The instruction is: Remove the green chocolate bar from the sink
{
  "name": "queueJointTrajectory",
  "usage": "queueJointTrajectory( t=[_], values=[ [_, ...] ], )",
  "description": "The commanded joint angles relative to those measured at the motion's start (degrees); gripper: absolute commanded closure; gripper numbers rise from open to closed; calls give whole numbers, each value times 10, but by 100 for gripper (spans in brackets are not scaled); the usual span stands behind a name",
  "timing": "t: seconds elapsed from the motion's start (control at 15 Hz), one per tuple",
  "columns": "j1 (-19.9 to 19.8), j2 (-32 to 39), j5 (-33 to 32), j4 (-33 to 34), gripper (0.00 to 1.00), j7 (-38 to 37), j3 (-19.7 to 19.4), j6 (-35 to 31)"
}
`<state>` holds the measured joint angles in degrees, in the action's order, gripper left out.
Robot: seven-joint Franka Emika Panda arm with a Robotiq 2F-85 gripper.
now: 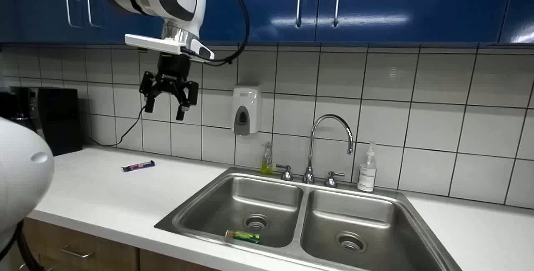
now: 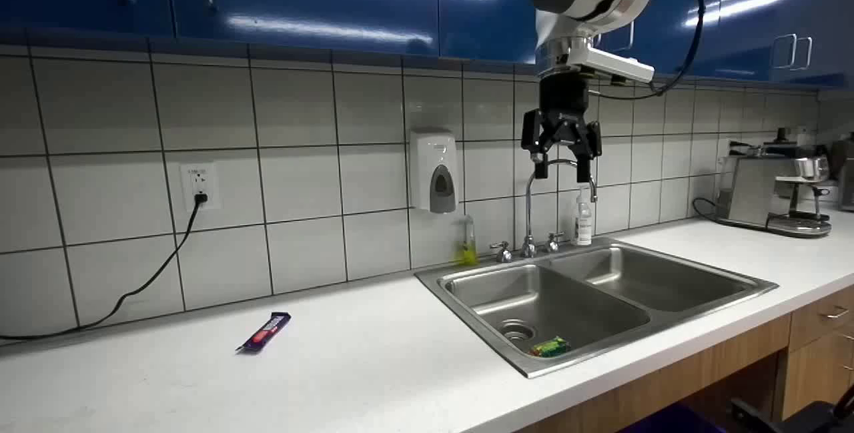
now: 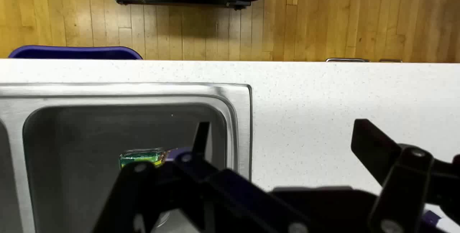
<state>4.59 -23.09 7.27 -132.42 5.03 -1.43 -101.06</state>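
The green chocolate bar (image 1: 243,236) lies flat on the floor of one basin of the steel sink (image 1: 301,225), near the front wall and beside the drain. It also shows in an exterior view (image 2: 550,347). In the wrist view the green bar (image 3: 141,157) is partly hidden behind a gripper finger, with the sink rim (image 3: 242,136) to its right. My gripper (image 1: 165,110) is open and empty, fingers pointing down, high above the counter and left of the sink. It also shows in an exterior view (image 2: 562,171), and its spread fingers show in the wrist view (image 3: 281,129).
A dark purple wrapped bar (image 1: 138,166) lies on the white counter (image 2: 347,366) left of the sink. A curved chrome faucet (image 1: 311,150), a pump bottle (image 1: 367,175) and a yellow soap bottle (image 1: 267,160) stand behind the sink. Blue cabinets (image 1: 267,8) hang above.
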Motion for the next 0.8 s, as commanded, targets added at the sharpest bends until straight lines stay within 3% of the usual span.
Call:
queueJointTrajectory(
  t=[0.0,0.4,0.73],
  values=[
    [-8,0,2,1,0,2,7,1],
    [-8,0,2,1,0,2,7,1],
    [-16,48,-2,-25,0,6,1,-80]
  ],
)
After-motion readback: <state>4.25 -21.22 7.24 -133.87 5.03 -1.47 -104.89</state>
